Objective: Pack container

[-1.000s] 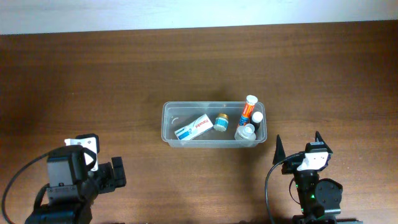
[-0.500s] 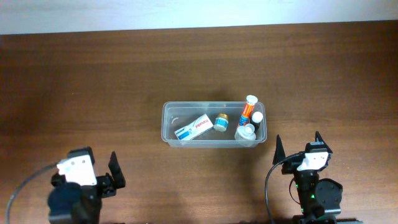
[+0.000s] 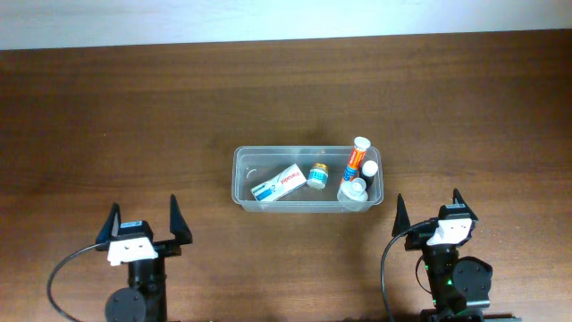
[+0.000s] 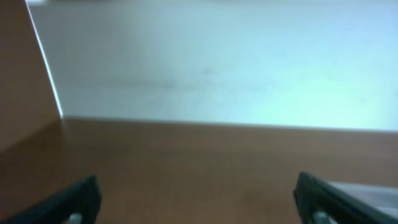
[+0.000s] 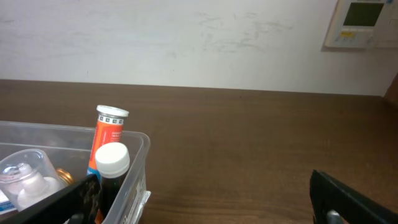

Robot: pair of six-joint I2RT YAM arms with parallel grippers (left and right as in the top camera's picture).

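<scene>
The clear plastic container (image 3: 241, 179) sits mid-table. It holds a white and blue box (image 3: 278, 184), a small gold-capped jar (image 3: 318, 175), an orange tube with a white cap (image 3: 358, 156), a dark bottle with a white cap (image 3: 369, 170) and a clear cup (image 3: 353, 190). My left gripper (image 3: 143, 219) is open and empty, well to the container's front left. My right gripper (image 3: 427, 211) is open and empty, just right of the container's front right corner. The right wrist view shows the container's corner (image 5: 138, 163), the orange tube (image 5: 108, 129) and the dark bottle (image 5: 112, 174).
The brown wooden table (image 3: 107, 116) ends at a white wall (image 3: 268, 18) along the far edge. The left wrist view shows bare table (image 4: 199, 162) and wall. A wall panel (image 5: 362, 23) hangs at the upper right in the right wrist view.
The left arm has swung round and is still moving at the front left, its open fingers now pointing towards the far edge. The right arm and the container's contents have not moved.
</scene>
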